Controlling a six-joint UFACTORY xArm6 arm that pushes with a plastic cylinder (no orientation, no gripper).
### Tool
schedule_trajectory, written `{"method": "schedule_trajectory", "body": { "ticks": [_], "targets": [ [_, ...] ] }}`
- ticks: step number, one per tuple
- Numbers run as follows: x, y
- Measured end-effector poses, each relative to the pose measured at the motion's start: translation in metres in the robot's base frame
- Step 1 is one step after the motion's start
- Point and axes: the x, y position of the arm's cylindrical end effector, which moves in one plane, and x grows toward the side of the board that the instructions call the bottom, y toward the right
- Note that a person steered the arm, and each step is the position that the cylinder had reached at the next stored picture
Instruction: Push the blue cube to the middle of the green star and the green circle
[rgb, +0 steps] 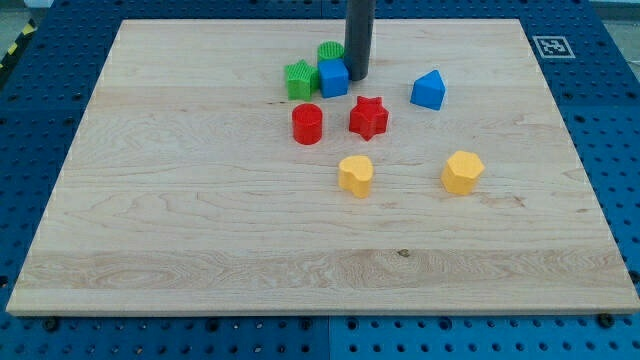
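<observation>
The blue cube (333, 77) sits near the view's top centre. The green star (298, 80) touches its left side. The green circle (329, 52) is just above the cube, partly hidden behind it and the rod. My tip (357, 77) is at the cube's right edge, touching or almost touching it.
A red cylinder (307, 123) and a red star (368, 117) lie below the cube. A second blue block (428, 90) is to the right. Two yellow blocks (355, 174) (462, 171) lie lower down. The wooden board (200, 220) rests on a blue pegboard.
</observation>
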Motion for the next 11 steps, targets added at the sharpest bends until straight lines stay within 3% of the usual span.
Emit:
{"method": "schedule_trajectory", "body": {
  "ticks": [3,6,11],
  "targets": [
    [0.046,0.020],
    [0.035,-0.026],
    [0.026,-0.017]
  ]
}}
